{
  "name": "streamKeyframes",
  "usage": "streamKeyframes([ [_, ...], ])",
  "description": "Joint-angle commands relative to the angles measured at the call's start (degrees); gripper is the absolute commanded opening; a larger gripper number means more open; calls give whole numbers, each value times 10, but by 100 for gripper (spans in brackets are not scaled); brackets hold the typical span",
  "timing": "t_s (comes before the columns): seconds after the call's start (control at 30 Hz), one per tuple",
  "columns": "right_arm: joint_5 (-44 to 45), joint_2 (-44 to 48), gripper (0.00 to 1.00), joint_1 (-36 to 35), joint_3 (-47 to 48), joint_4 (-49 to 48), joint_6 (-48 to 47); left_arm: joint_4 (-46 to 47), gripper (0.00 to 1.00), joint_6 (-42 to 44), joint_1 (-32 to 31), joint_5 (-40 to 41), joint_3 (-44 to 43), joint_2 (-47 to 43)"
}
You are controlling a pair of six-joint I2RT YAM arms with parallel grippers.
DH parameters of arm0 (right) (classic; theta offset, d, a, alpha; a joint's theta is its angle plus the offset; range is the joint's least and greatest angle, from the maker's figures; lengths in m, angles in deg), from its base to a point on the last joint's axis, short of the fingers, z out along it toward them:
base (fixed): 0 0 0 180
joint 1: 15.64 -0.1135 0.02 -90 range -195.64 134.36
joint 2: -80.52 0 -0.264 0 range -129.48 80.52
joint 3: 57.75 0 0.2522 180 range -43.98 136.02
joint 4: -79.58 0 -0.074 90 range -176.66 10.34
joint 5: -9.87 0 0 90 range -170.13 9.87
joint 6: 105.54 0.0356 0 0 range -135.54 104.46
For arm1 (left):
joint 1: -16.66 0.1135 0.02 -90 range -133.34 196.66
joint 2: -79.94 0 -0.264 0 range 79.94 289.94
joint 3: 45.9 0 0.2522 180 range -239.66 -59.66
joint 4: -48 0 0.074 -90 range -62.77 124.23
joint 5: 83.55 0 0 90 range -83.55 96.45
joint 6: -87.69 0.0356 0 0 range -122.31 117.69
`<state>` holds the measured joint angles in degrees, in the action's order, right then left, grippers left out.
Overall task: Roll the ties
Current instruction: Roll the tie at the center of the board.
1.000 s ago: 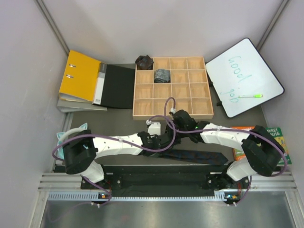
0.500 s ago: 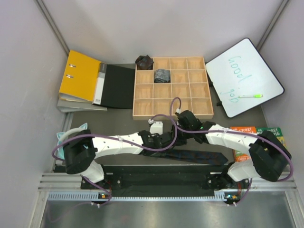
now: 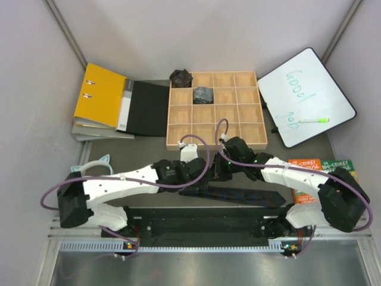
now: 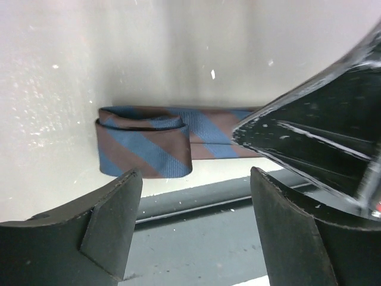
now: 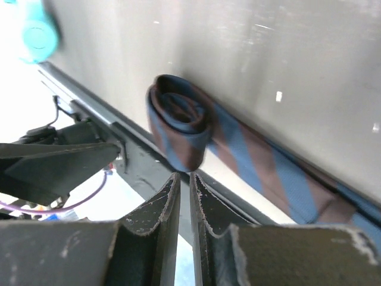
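The grey table [image 3: 119, 149] carries a wooden compartment tray [image 3: 215, 145] at the back. Two finished ties sit in the tray: a brownish-black bundle [image 3: 181, 77] at its far-left corner and a greyish bundle [image 3: 203, 94] one cell in, one row nearer.

Near the front edge lies the blue-and-brown striped tie [image 3: 250, 195], partly rolled. Its coil [image 4: 146, 149] sits at the left end and the unrolled length runs flat to the right.

The left gripper [image 4: 193, 179] stands wide open, with the coil beyond its fingertips and touching neither finger. The right gripper [image 5: 184, 179] has its fingers all but together, nothing visible between them, and its tips just beside the coil.

Nothing clamps the coil, and it looks loosely wound — I judge the slick fabric could spring open. If the left jaws close off-centre, they may catch only the outer layer and peel it back. A nudge from the right fingertips could skew the coil, so further turns would wind crooked.
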<state>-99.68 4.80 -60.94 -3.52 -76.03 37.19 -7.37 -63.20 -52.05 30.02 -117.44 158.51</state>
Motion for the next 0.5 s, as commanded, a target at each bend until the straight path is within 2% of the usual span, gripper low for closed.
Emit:
streamKeyframes([
  [0.0, -16, 17, 13, -18, 2, -54, 23, -1, 78, 20, 27, 10, 41, -83],
  [0.27, -10, -33, 15, -70, 37, -88, 47, 37, 80, 42, 117, -36, 152, -213],
  [0.47, -19, -88, 14, -88, 44, -135, 61, 71, 80, 57, 145, -70, 198, -244],
])
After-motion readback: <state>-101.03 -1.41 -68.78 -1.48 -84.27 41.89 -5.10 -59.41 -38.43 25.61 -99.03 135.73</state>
